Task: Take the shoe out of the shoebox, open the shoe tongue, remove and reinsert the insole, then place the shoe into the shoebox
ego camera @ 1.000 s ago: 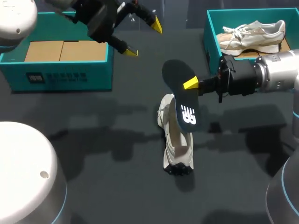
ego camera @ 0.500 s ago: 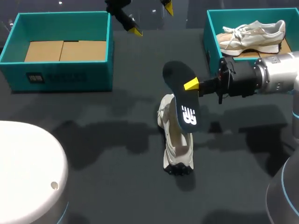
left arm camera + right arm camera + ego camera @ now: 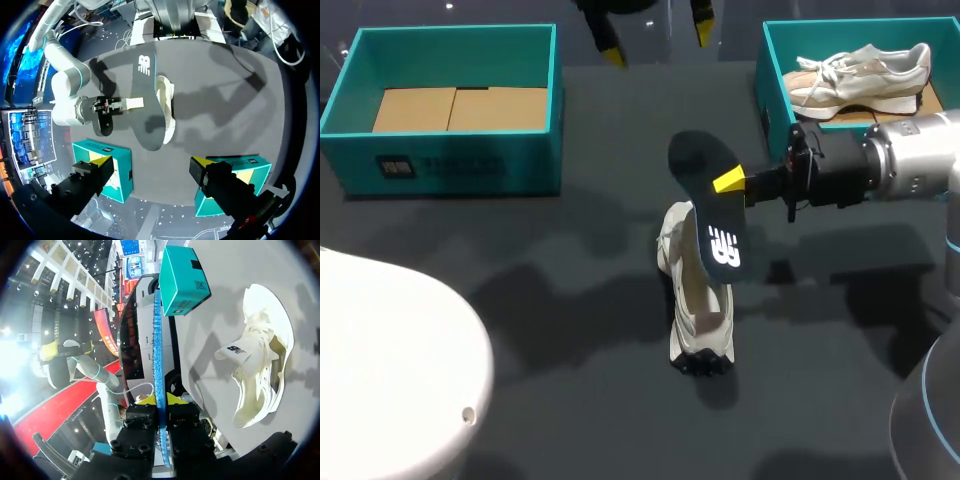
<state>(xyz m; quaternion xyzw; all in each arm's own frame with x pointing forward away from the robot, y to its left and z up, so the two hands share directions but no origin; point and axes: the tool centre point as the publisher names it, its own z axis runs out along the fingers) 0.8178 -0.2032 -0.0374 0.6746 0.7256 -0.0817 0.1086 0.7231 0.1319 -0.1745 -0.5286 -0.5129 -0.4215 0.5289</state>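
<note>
A black insole [image 3: 707, 213] hangs tilted above the white shoe [image 3: 697, 305], which lies mid-table. My right gripper [image 3: 731, 181] comes in from the right and is shut on the insole's edge. In the right wrist view the insole [image 3: 158, 355] stands edge-on between the gripper [image 3: 159, 401] fingers, with the shoe [image 3: 260, 372] beside it. My left gripper [image 3: 656, 40] hovers open and empty at the far middle of the table. From the left wrist view the left gripper [image 3: 150, 170] looks down on the insole [image 3: 147, 100], the shoe [image 3: 168, 107] and the right gripper [image 3: 126, 103].
A teal shoebox [image 3: 450, 165] with cardboard inside stands at the far left. Another teal shoebox [image 3: 767, 70] at the far right holds a second white shoe [image 3: 865, 72]. My left arm's white base [image 3: 390, 370] fills the near left corner.
My left arm has swung from over the left shoebox towards the far middle of the table, its gripper staying open. The right gripper, insole and shoe have not moved.
</note>
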